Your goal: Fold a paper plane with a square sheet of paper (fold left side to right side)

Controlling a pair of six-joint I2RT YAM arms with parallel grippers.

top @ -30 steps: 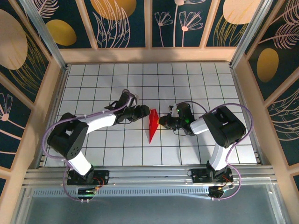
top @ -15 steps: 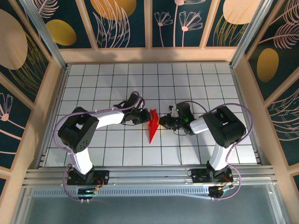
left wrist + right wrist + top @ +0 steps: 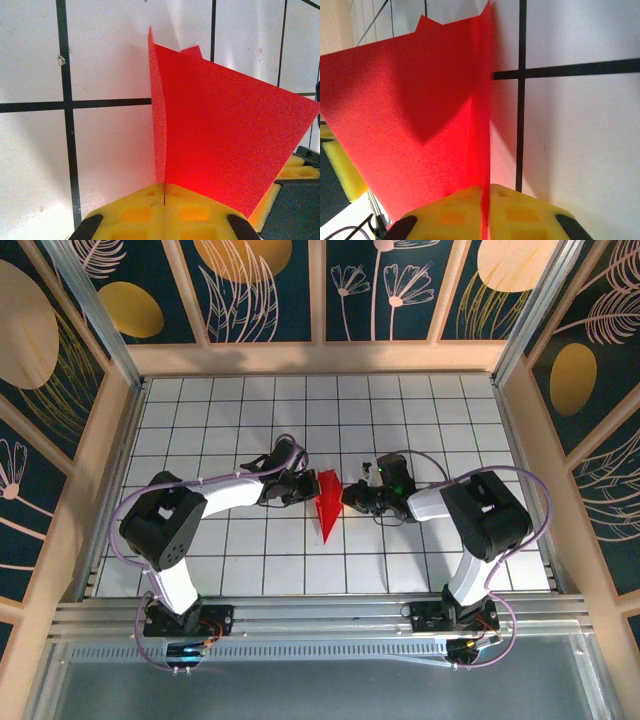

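Note:
The square sheet of paper (image 3: 327, 502), bright red, is folded into a narrow wedge with its tip pointing toward the near edge. It stands partly raised on the white grid table, between both grippers. My left gripper (image 3: 308, 488) is at its upper left. In the left wrist view the yellow pads (image 3: 135, 210) of that gripper (image 3: 164, 186) are pressed together on the edge of one red flap (image 3: 225, 135). My right gripper (image 3: 346, 497) is at the paper's upper right. In the right wrist view this gripper (image 3: 485, 190) has a thin red edge (image 3: 481, 150) running between its pads.
The white grid table (image 3: 430, 420) extends on all sides of the paper. Wooden walls with patterned panels (image 3: 320, 355) enclose it. A metal rail (image 3: 320, 615) runs along the near edge by the arm bases. Cables loop over both arms.
My left gripper shut on the paper's left flap. The paper's top has spread wider. The right arm stayed in place at the paper.

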